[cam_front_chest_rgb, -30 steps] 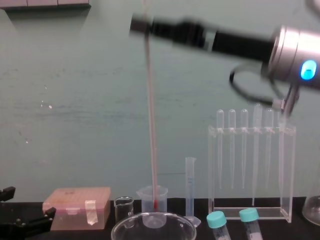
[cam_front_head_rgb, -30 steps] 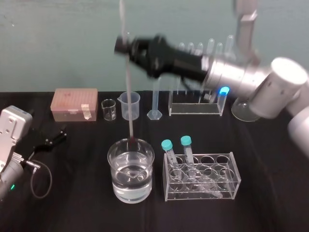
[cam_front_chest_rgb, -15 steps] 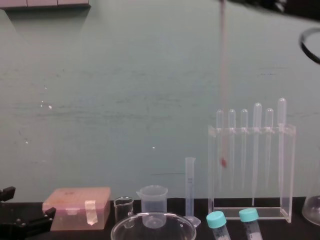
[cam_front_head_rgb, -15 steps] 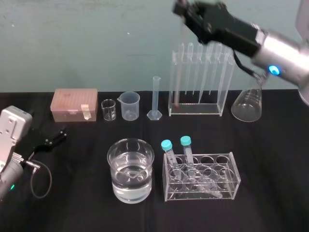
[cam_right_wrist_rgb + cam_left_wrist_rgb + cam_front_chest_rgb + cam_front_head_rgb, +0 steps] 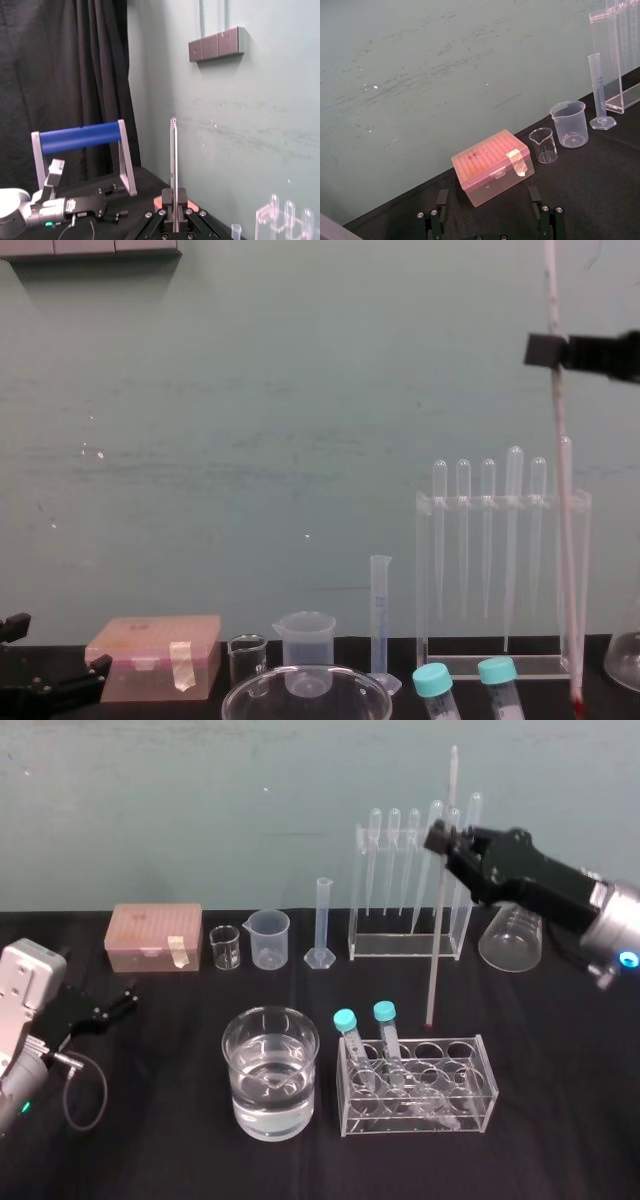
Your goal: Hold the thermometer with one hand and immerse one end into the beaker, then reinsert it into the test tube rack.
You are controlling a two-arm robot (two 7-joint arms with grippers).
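Thermometer point(image 5: 437, 935) being gripped upright in the right gripper's point(image 5: 441, 840) fingers point(image 5: 455, 846), hanging over the front test tube rack, tip near the bench point(image 5: 560, 1110); likely needing centring over a hole before lowering; left gripper point(image 5: 118, 1000) idling, fingers spread, far left.
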